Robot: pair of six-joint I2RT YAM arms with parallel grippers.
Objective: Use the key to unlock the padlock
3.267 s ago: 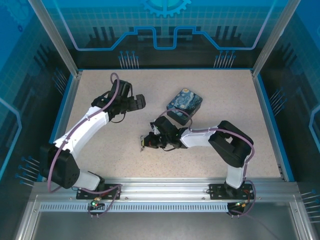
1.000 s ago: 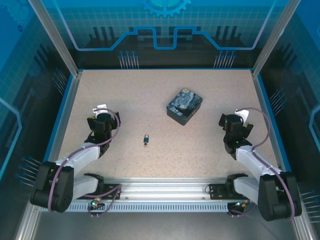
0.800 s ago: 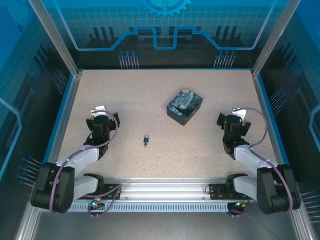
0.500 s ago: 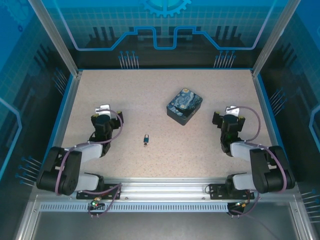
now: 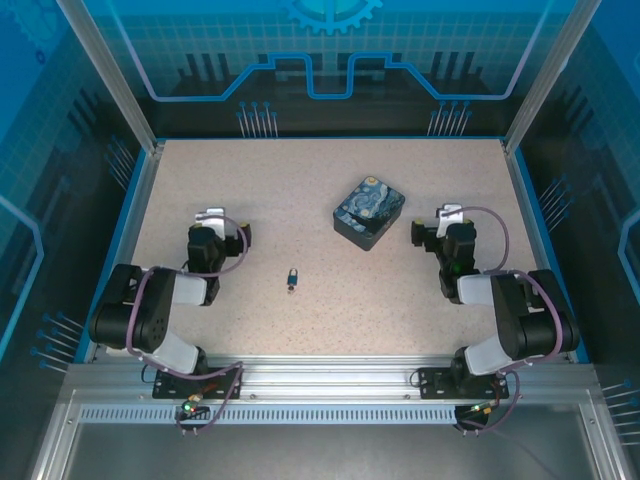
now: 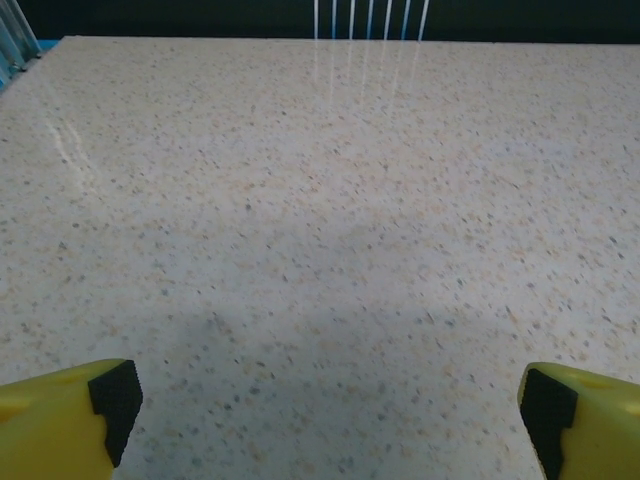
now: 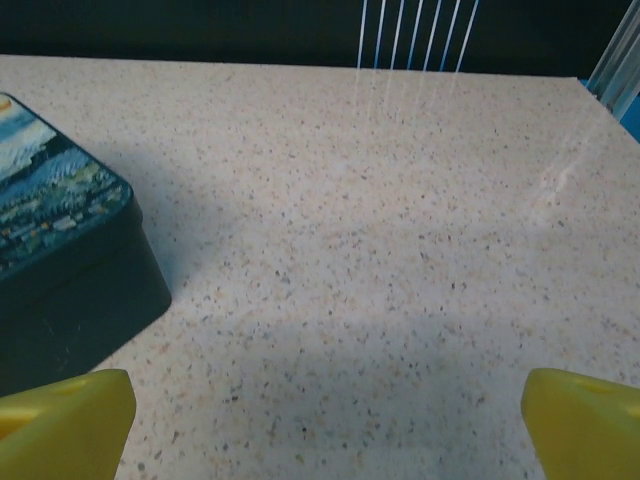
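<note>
Top external view: The left pincer (image 5: 215, 235) and right pincer (image 5: 447, 238) sit folded low over the speckled beige tabletop (image 5: 250, 180), each near its own side. The small blue-bodied padlock with a metal shackle (image 5: 293, 277) lies on the tabletop between them, well apart from both: to the right of the left pincer and to the left of the right pincer, slightly nearer the bases. A dark speck touches its near end. This may be the thin grey metal key, but it is too small to confirm, and whether it is seated cannot be told. The dark blue box printed with a swirling night-sky painting (image 5: 369, 210) stands just left of the right pincer.

Left wrist view: The left pincer (image 6: 320, 410) is released, its yellow fingertips spread wide over bare tabletop (image 6: 320, 200).

Right wrist view: The right pincer (image 7: 320, 420) is likewise spread and grasps nothing. The box (image 7: 60, 250) is close on its left.

Risk: The padlock is light and unrestrained, so one-sided contact would likely push or spin it. The right arm could clip the box when reaching inward. The key could slip from wide pads.
</note>
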